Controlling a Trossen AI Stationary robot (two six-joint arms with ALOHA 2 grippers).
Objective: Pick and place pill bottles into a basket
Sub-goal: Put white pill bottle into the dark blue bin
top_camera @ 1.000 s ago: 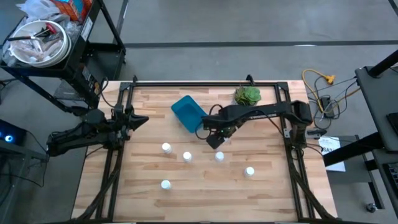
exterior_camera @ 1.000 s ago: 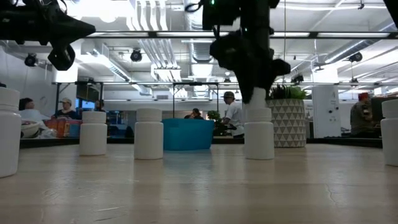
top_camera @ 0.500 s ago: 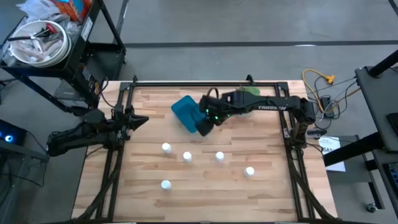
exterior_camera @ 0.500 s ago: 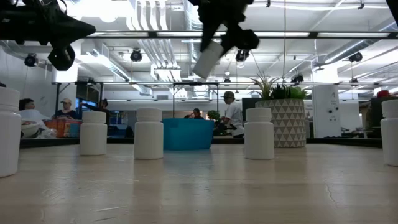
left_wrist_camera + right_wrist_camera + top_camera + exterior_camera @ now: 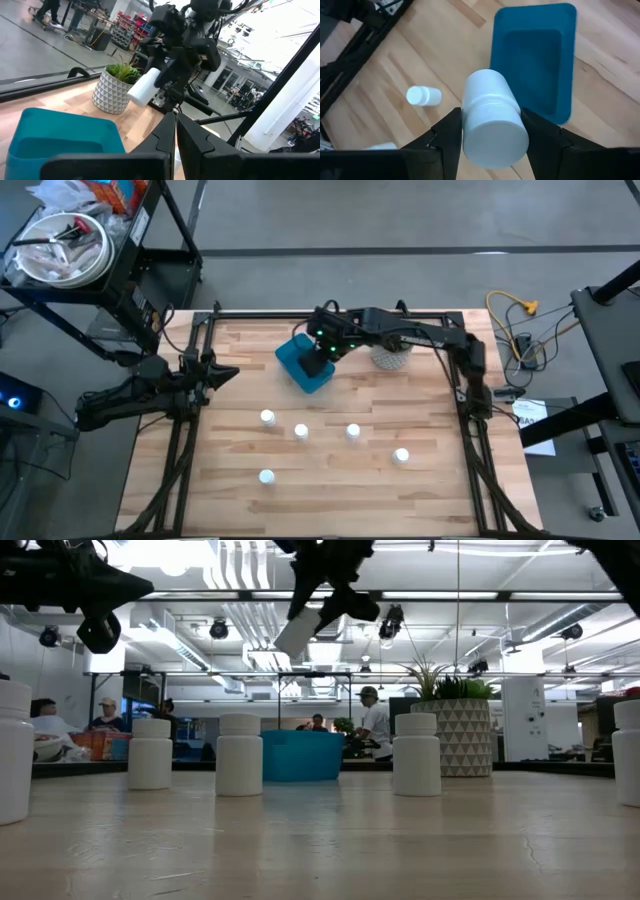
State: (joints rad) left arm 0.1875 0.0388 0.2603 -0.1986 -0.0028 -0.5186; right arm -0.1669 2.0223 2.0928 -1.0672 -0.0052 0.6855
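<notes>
Even, bright light falls from overhead onto the desk (image 5: 330, 480), and shadows beneath the upright pill bottles (image 5: 352, 431) are small and soft. In the low view the ceiling lamps (image 5: 170, 555) blow out to white glare, so the arms hang as dark silhouettes against them. The nearest bottle (image 5: 15, 752) and the desk's front edge are out of focus there. In the right wrist view the held bottle (image 5: 492, 122) between the fingers (image 5: 445, 137) looks soft, its cap evenly lit.

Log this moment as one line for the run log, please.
right gripper: holding pill bottle above basket | left gripper: shut, parked at left edge | basket: looks empty | bottles on table: five
</notes>
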